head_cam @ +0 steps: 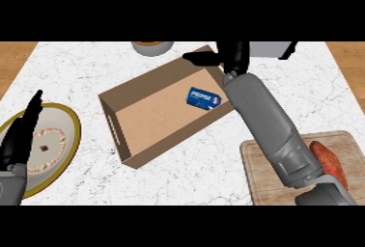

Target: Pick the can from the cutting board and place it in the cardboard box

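grey right forearm stretched over open brown cardboard box; blue can inside; black right hand empty, fingers relaxed; left hand straight-fingered.

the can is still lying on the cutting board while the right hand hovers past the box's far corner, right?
Not quite: the head view shows the can lying inside the cardboard box, near its right wall, not on the cutting board. The rest holds: the right hand is above the box's far corner.
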